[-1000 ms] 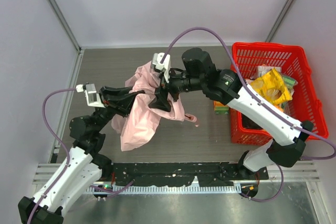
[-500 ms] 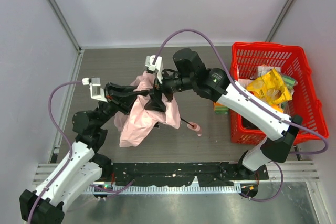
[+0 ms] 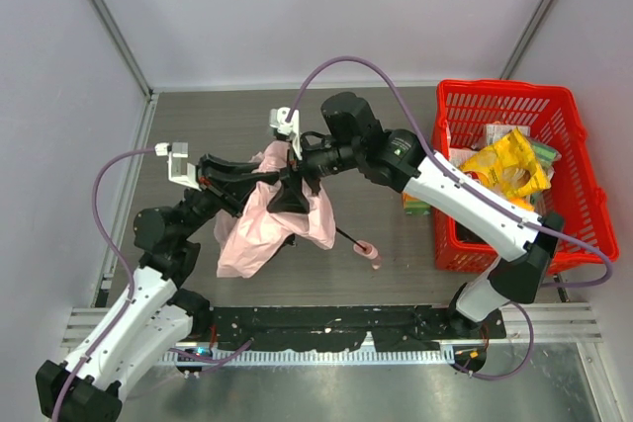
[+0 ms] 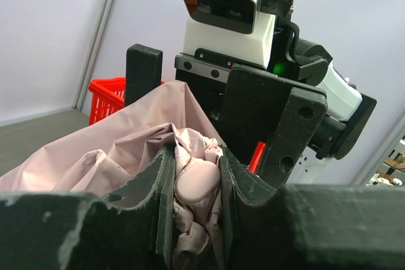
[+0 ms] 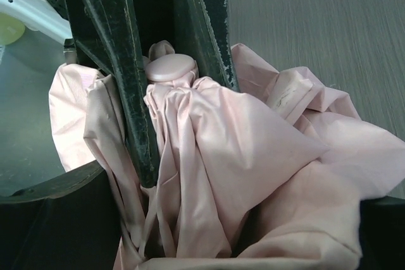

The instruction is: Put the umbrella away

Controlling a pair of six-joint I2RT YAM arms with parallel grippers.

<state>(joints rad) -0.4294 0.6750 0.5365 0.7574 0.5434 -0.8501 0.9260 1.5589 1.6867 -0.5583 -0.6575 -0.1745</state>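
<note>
Left gripper: clenched on umbrella, fingers pinching a rounded pink cap with bunched fabric on both sides. Right gripper: released, jaws spread wide, straddling the fabric just past the left fingertips, nose to nose with them. Loose pink cloth filling the gap between the right fingers; no telling whether pressed or merely draped. Hanging in folds below both grippers, toward the table; contact with it unclear. Down and to the right of the right gripper: a thin dark rod slanting out of the cloth to a pink end, low by the table. Well off to the right of the right gripper, beyond its forearm: red basket, with a yellow bag on top of other packets. Print on the bag too small to read. Green light lit on the right wrist housing, just behind its fingers.
</note>
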